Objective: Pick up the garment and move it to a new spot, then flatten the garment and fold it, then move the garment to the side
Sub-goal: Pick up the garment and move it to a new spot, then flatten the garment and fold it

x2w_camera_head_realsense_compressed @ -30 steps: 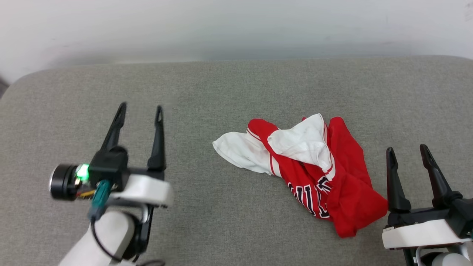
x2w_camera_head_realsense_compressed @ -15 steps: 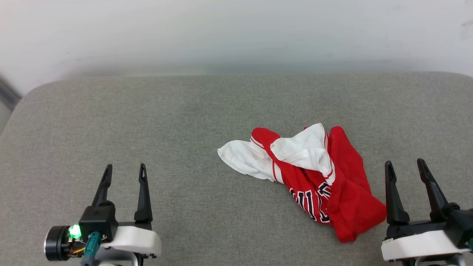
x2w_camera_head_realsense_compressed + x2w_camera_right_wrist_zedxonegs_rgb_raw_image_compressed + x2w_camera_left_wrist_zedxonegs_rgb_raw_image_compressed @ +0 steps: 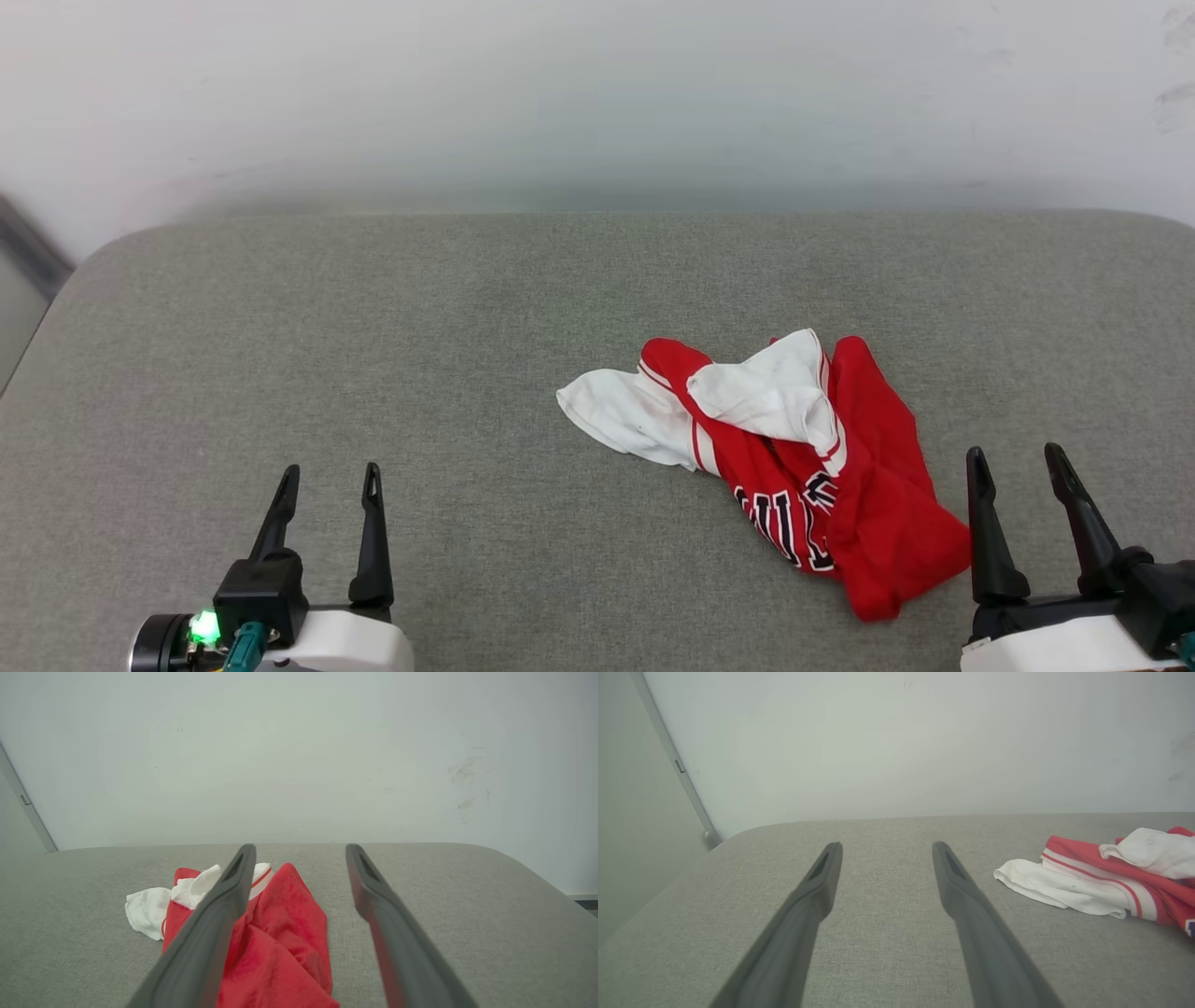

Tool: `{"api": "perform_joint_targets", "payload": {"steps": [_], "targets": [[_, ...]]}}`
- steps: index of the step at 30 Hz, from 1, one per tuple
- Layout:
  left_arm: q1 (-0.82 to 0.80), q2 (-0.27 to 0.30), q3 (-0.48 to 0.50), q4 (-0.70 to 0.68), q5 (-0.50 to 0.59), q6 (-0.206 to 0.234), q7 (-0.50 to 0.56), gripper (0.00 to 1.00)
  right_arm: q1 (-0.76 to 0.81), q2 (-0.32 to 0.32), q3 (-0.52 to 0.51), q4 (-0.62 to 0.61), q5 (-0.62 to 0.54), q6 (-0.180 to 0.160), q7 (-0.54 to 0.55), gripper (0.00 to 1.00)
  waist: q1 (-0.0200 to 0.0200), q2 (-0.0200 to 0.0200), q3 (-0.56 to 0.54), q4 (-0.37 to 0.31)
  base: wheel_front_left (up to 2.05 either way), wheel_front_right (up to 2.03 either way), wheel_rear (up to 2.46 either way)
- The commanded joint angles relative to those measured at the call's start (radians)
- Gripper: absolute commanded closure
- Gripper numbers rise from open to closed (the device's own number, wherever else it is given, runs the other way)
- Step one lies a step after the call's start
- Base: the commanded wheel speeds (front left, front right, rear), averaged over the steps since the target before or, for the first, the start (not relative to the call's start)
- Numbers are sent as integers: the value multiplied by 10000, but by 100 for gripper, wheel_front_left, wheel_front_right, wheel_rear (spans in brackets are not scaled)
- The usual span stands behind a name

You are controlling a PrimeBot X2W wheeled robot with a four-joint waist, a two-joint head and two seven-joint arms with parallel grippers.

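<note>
The garment lies in a crumpled heap on the grey padded worktop. It sits right of the middle and rather closer to the near edge than to the far one, where the pale wall rises. It is bunched and twisted. One white sleeve is thrown over the top of the red body, and the other sleeve trails out flat toward the worktop's left side. Only part of the black lettering shows between the folds.

The left gripper hangs over the near edge toward the left corner, well apart from the cloth, its jaws spread wide with nothing between them. The left wrist view shows bare worktop between its fingers and the garment off to one side. The right gripper stands at the near edge toward the right corner, just beside the heap's red tail. Its jaws are also wide apart and hold nothing. In the right wrist view one finger crosses in front of the red cloth, but I cannot see it touching.

By my reckoning the job has scarcely started. Nothing is gripped, the cloth is neither flattened nor folded, and whether this heap sits at its new spot I cannot say. What looks to be left is nearly everything: taking hold, spreading the shirt flat, folding it, and carrying it off to the side. The right gripper seems the better placed to take the first hold.
</note>
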Motion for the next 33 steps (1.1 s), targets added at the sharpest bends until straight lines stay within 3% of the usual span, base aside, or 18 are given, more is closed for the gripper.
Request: {"api": "perform_joint_targets", "payload": {"steps": [1,13,20,25,30,33], "targets": [[102,-123,143,53,133,-138,-26,0,155,13,36,23,35,-7,-20,0,1,0,-20,-10,0,0,0],[-678,-504,807,236,470,-1004,-26,0,78,13,12,-16,75,-7,-20,0,1,0,-36,-31,0,0,0],[-2774,95,645,670,792,-2032,-26,0,-221,11,91,-103,-53,-7,-20,0,1,0,281,-184,0,0,0],[-4658,596,325,1487,740,-2468,190,0,-387,13,46,-158,-53,-7,-20,0,1,0,638,-394,0,0,0],[-6394,1105,-377,2036,298,-2732,1489,0,-598,13,-39,-207,-9,-7,-20,0,1,0,1099,-609,0,0,0],[-7325,1480,-1322,2252,-360,-2766,2648,0,-739,16,-35,-243,11,-7,-20,0,1,0,1358,-755,0,0,0]]}}
